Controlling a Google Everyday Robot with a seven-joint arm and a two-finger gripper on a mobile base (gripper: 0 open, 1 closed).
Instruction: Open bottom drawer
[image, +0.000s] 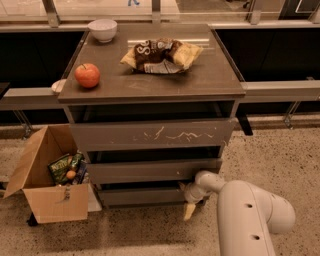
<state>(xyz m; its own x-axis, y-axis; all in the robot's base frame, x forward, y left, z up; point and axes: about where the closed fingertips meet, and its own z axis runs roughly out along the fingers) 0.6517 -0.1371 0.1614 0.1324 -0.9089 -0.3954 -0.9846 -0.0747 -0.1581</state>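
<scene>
Camera view: gripper (188, 199) by bottom drawer (142, 196), box (50, 204) alongside.

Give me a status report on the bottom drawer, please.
Gripper low at right end of bottom drawer. Drawer looks barely out. Cardboard box on floor, left of cabinet.

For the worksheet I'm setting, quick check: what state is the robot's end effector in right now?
The end effector is low down at the right end of the bottom drawer; it is open and holding nothing.
</scene>
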